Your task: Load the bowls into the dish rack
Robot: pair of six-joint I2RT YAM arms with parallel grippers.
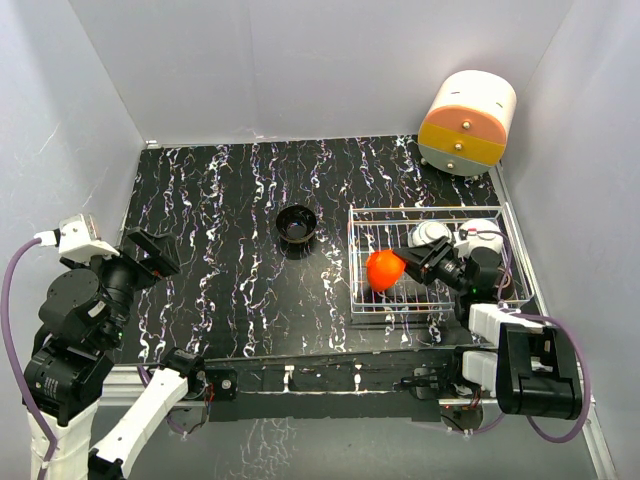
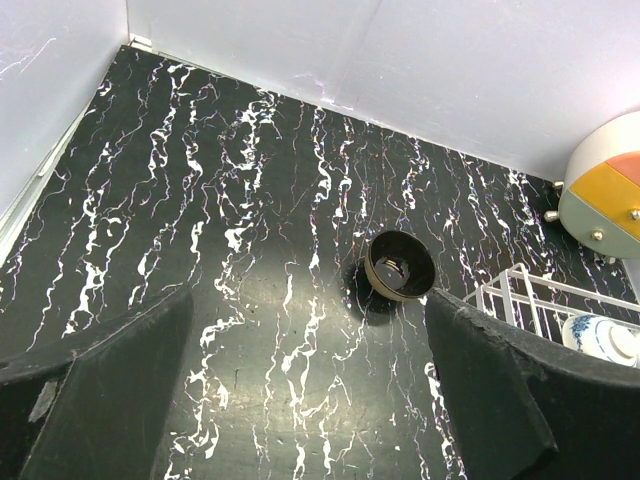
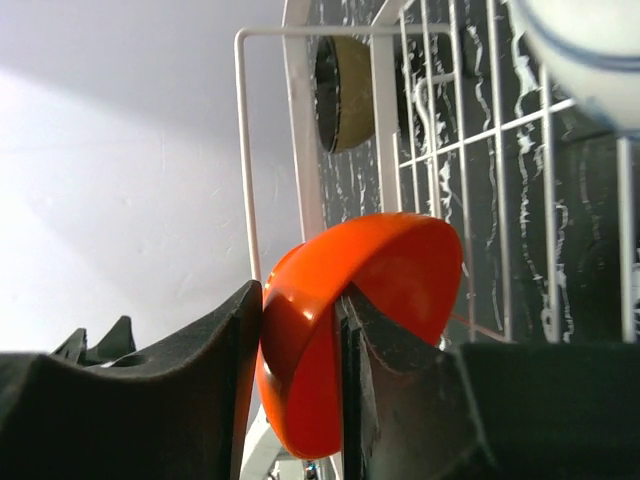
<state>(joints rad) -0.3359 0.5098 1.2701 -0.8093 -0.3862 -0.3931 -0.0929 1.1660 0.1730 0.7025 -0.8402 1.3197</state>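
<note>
At the near left, the left claw (image 1: 150, 255) hangs over the table (image 1: 230, 290) with its fingers (image 2: 110, 390) spread wide and nothing between them. At the near right, the right claw (image 1: 408, 262) reaches into the rack (image 1: 520, 295) from its right side. Seen from its own wrist, this claw (image 3: 300, 295) is opening to let go of the wall of the red bowl (image 3: 400, 270), one finger (image 3: 190, 390) on the outside and the other on the inside. The red bowl (image 1: 384, 270) is tipped on its side, just inside the left end of the rack, with its rim up near the wire. A little farther back in the rack lie a white bowl (image 1: 432, 233) and a second pale bowl (image 1: 486, 238), side by side toward the far right. The black bowl (image 1: 297, 224) stands upright on the bare table, apart from the rack's left end and outside it. In the left wrist view the black bowl (image 2: 398, 265) sits straight ahead between the spread fingers. In the far right corner, beyond the rack, stands the cabinet (image 1: 467, 122).
</note>
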